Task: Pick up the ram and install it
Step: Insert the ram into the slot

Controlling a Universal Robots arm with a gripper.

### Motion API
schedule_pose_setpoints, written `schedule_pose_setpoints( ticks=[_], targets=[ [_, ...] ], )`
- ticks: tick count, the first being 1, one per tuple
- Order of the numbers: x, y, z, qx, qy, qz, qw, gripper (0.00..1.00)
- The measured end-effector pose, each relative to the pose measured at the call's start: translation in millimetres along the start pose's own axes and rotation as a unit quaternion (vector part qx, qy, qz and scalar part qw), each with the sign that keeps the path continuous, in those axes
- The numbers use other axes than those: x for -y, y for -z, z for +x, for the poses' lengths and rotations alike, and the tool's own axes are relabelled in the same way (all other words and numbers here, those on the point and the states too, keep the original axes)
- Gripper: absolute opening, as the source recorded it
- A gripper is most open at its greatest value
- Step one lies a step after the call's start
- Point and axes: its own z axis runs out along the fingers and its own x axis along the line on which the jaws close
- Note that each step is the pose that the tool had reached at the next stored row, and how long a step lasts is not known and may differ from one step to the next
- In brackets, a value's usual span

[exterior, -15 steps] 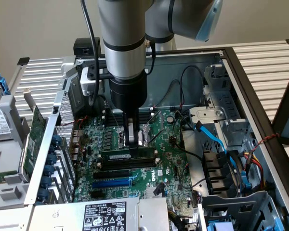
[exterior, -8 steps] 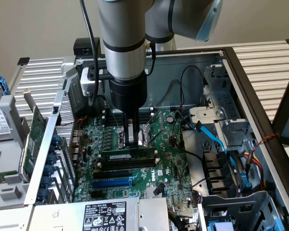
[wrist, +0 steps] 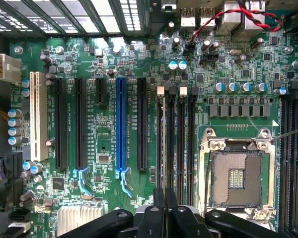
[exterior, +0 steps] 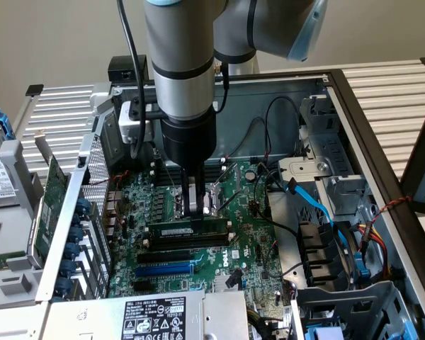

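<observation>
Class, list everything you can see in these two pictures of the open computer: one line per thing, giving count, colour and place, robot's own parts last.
computer case: one, grey metal, lying open.
motherboard: one, green, inside the case.
ram: one, green with white label, standing in a memory slot.
CPU socket: one, silver-framed, beside the memory slots.
expansion slot: one, blue, among black slots.
expansion card: one, green, upright at the exterior view's left.
cable: one, blue, at the exterior view's right.
arm: one, silver-grey, above the motherboard.
gripper: one, black, jaws shut, just above the ram.
</observation>
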Motion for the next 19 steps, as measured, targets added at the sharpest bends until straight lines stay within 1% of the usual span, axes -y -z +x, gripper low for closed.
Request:
schedule_pose_setpoints(
  ticks=[19],
  targets=[
    [-0.7,-3.2,0.7,0.0001,0.000,0.0001,1.0000,0.12]
  ],
)
